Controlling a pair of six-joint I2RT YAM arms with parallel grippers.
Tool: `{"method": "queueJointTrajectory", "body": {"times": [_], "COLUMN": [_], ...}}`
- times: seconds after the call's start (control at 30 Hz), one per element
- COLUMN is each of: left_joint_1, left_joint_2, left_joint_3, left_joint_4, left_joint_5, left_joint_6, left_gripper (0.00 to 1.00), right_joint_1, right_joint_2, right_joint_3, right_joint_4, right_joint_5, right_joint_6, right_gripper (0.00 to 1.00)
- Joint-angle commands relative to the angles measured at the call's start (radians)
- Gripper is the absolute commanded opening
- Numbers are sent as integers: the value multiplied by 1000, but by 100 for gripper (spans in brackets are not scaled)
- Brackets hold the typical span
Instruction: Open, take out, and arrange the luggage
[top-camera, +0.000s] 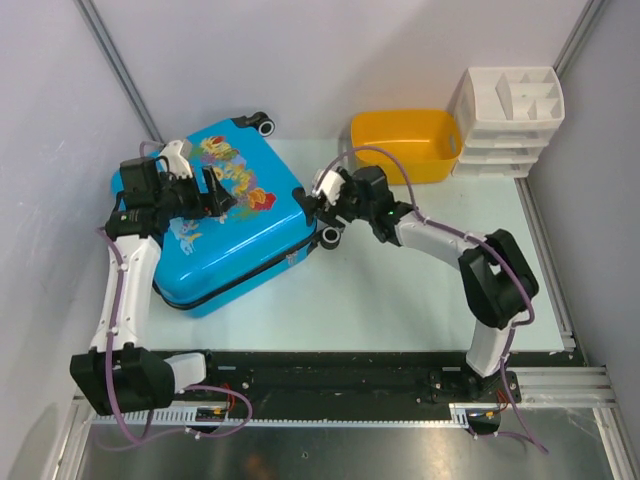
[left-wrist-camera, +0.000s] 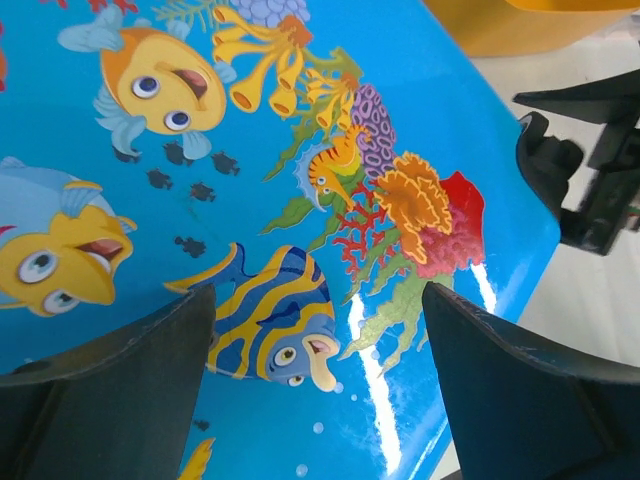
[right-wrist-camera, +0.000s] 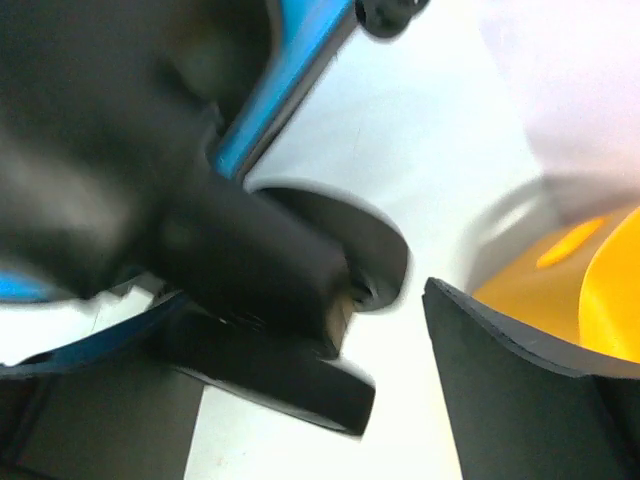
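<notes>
Blue suitcase (top-camera: 225, 225) is lying shut under the open left pincer (top-camera: 208, 190); open right pincer (top-camera: 320, 205) is hovering beside its wheel (top-camera: 330, 236).

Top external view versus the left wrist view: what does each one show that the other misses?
Only the top view shows the white drawer unit and the whole closed luggage with its wheels. Only the wrist view shows print detail, like the striped fish, with the open left hand framing it. Both show the luggage lid and the yellow tub.
</notes>
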Motion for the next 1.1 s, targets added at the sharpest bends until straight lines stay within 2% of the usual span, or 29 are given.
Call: {"method": "queueJointTrajectory", "body": {"times": [0.0,0.03,0.07,0.13,0.2,0.33,0.4,0.47,0.53,0.57,0.67,0.87,1.07], "left_joint_1": [-16,-18,-18,-18,-16,-18,-18,-18,-18,-18,-18,-18,-16], "left_joint_2": [35,36,38,36,35,15,3,-13,-25,-39,-76,-157,-180], "left_joint_3": [25,37,40,46,48,36,34,27,17,14,5,-13,-21], "left_joint_4": [30,31,33,39,44,53,56,62,67,73,73,74,74], "left_joint_5": [19,19,22,24,22,30,34,42,50,51,47,33,30], "left_joint_6": [0,1,1,-3,-16,-34,-43,-60,-71,-79,-74,-82,-89], "left_gripper": [89,89,88,89,89,89,88,88,89,89,89,89,89], "right_joint_1": [-119,-148,-156,-173,-181,-167,-75,41,118,187,262,315,328], "right_joint_2": [-151,-188,-211,-270,-320,-450,-511,-533,-510,-475,-414,-283,-185], "right_joint_3": [-17,-30,-50,-126,-192,-394,-456,-525,-541,-550,-571,-567,-541], "right_joint_4": [-113,-164,-193,-195,-137,41,136,214,297,322,469,616,666], "right_joint_5": [81,-23,-57,-134,-144,-138,-73,-18,98,138,261,254,240], "right_joint_6": [260,282,304,339,391,631,643,646,643,640,600,565,574], "right_gripper": [89,94,98,99,98,88,85,73,60,58,49,44,41]}}
